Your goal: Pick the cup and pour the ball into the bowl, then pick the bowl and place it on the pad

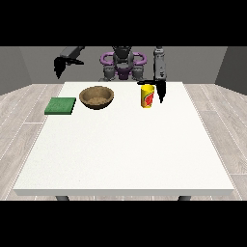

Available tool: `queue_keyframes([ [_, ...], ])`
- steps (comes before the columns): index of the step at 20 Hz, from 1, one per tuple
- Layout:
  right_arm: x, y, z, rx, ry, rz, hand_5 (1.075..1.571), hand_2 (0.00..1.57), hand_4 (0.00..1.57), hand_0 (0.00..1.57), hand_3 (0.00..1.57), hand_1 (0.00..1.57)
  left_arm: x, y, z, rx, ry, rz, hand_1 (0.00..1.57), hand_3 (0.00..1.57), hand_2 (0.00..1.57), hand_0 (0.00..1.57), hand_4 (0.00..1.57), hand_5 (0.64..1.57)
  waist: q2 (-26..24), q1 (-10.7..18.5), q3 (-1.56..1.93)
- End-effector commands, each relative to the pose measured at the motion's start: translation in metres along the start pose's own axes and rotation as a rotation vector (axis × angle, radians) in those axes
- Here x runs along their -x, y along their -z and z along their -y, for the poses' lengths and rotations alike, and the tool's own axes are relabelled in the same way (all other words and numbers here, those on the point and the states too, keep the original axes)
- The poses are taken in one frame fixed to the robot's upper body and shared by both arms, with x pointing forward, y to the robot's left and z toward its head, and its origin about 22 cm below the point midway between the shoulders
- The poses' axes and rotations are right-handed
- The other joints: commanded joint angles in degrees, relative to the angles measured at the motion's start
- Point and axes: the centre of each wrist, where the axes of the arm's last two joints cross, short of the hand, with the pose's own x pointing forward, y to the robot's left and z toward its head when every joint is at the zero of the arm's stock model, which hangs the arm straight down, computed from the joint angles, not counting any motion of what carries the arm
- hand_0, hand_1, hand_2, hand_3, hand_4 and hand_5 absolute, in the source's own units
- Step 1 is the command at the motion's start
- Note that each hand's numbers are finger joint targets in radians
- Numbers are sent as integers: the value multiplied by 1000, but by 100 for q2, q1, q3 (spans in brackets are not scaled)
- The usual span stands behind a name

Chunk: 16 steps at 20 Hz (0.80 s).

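Surface: a large white surface (125,144) fills the middle of the front view, with the robot (122,62) standing behind its far edge.
Cup: a yellow cup (147,96) with a red mark on its side stands upright near the far edge, somewhat toward the surface's right edge as the view shows it.
Ball: it cannot be made out; the cup's inside is not visible from this angle.
Bowl: a brown bowl (97,97) sits upright near the far edge, to the view's left of the cup and well apart from it; its inside looks speckled and holds nothing that can be told.
Pad: a flat green pad (61,105) lies at the surface's left edge in the view, near the far corner, just beside the bowl but not touching it.
Hand at the view's right: the black hand (159,91) hangs down from a grey forearm, fingers pointing toward the surface, just beside the cup on its right side; whether it touches the cup cannot be told, and neither can how wide its fingers stand.
Hand at the view's left: the other black hand (59,66) is raised in the air beyond the far left corner, above and behind the pad, holding nothing; the lie of its fingers cannot be told.
Floor: pale wooden planks (21,106) show on both sides of the surface.
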Motion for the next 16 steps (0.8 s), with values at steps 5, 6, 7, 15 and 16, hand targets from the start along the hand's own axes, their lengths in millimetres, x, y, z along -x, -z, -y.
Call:
queue_keyframes([
  [5, 10, 3, 33, 9, 7, 24, 1571, 0, 0, 0, 0, 0, 27, -6, 13, 29, 13, 16, 0, 0, 0, 0, 0, 1520, 248, 113, 2],
  [6, -1, 4, 2, -25, 9, 48, 1571, 0, 0, 0, 0, 0, 30, 4, -22, -38, 23, 40, 0, 0, 0, 0, 0, 1520, 308, -130, -3],
  [7, 0, 9, 3, 10, 4, -24, 1571, 0, 0, 0, 0, 0, 36, -4, -10, 5, 37, -27, 0, 0, 0, 0, 0, 1521, -80, 79, -1],
  [15, 11, 3, 13, -19, 6, 21, 1571, 0, 0, 0, 0, 0, 44, 4, 18, -45, 32, -9, 0, 0, 0, 0, 763, 1320, 181, -108, 0],
  [16, -14, 20, 6, -49, -11, 48, 1570, 0, 0, 0, 0, 0, 45, -1, 10, -3, 214, 62, 1018, 888, 1101, 1018, 1467, 776, 395, -429, -4],
])
